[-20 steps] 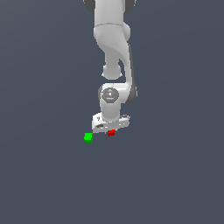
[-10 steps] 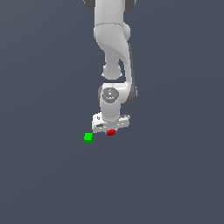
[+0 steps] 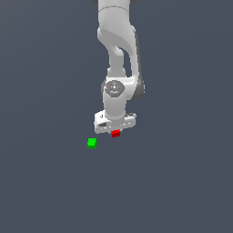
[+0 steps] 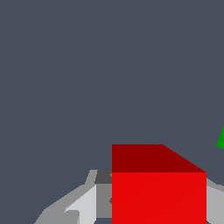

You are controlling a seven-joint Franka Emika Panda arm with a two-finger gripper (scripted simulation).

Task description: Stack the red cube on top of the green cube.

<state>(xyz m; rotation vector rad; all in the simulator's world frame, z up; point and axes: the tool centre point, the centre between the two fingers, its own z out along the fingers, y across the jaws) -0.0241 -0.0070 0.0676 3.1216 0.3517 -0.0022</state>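
The red cube sits between the fingers of my white gripper, which is shut on it just under the hand. In the wrist view the red cube fills the space between the two grey fingers, which press on its sides. The green cube lies on the dark grey floor, a short way toward the exterior view's left of the red cube and slightly nearer the camera. Only a sliver of the green cube shows at the edge of the wrist view.
The white arm rises straight up above the gripper. The flat dark grey floor spreads all around.
The gripper and the red cube have risen slightly together. The green cube has not moved.
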